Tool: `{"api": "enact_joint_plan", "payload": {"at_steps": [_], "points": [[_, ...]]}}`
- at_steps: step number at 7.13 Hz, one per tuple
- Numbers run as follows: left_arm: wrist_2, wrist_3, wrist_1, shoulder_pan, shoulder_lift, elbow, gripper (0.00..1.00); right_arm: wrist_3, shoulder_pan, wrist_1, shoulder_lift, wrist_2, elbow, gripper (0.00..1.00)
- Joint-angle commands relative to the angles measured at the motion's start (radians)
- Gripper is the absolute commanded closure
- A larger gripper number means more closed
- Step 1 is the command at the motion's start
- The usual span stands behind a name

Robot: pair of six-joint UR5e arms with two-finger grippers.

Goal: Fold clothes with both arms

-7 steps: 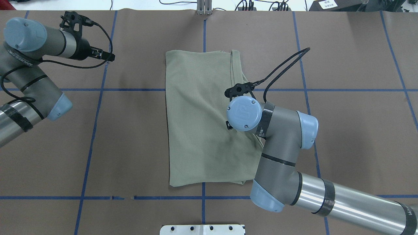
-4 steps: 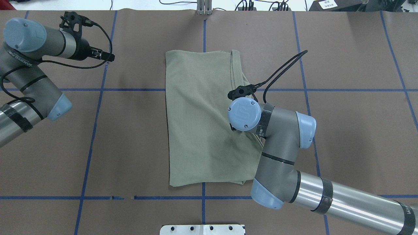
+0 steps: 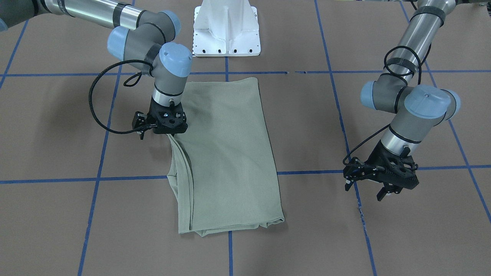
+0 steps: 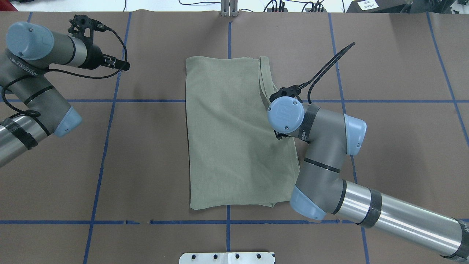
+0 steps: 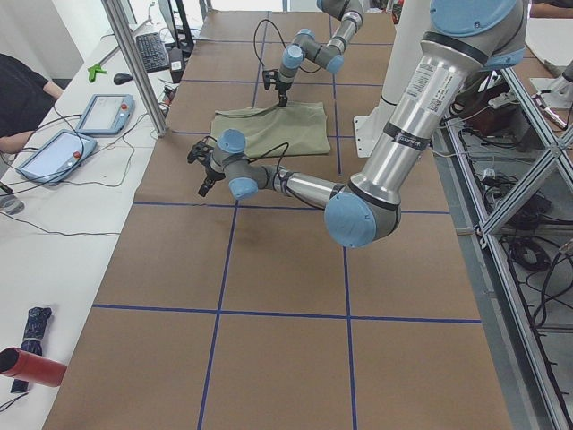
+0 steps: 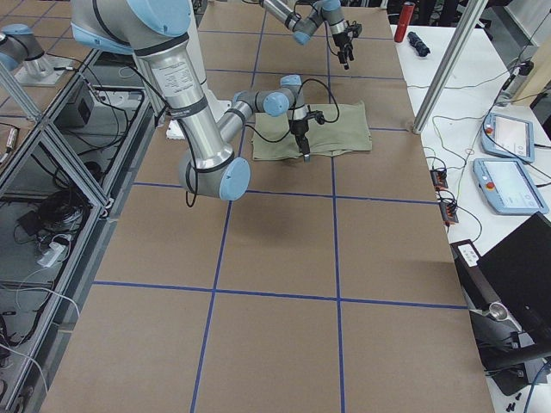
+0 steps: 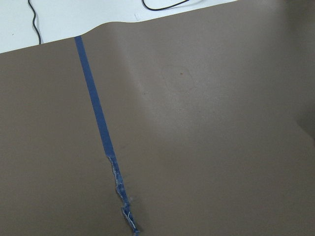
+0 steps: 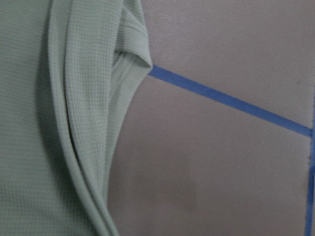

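A: Shirt?
B: Folded flat, mid bench.
A: Right end effector?
B: At shirt's layered edge; can't tell grip.
A: Left end effector?
B: Off to the side, fingers apart, empty.

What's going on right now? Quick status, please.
Right gripper over shirt's edge, grip unclear. Left gripper off to the side, open, empty. Shirt folded lengthwise on table. Nothing blocking.

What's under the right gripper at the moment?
The right gripper is over the folded shirt's layered side edge, with brown table beside it. The fingertips and any grip are hidden by the wrist.
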Motion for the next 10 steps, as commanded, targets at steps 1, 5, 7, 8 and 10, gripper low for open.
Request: {"api": "enact_joint_plan", "payload": {"at_steps": [1,5,7,8,10], "points": [[-0.001,-0.001,-0.001,0.002,0.000,-0.002,0.00,-0.026,0.037,0.001,-0.070,0.000,0.003,0.00],[-0.001,-0.001,0.001,0.002,-0.002,-0.008,0.00,-0.023,0.108,0.090,0.054,0.084,-0.009,0.00],[-0.001,-0.001,-0.001,0.002,-0.002,-0.020,0.00,-0.008,0.116,0.099,0.186,0.094,-0.102,0.00],[-0.001,-0.001,-0.001,0.002,-0.002,-0.028,0.00,-0.003,0.116,0.156,0.194,0.095,-0.138,0.00],[-0.001,-0.001,-0.025,0.002,0.000,-0.041,0.00,0.016,0.116,0.252,0.196,0.095,-0.225,0.00]]}}
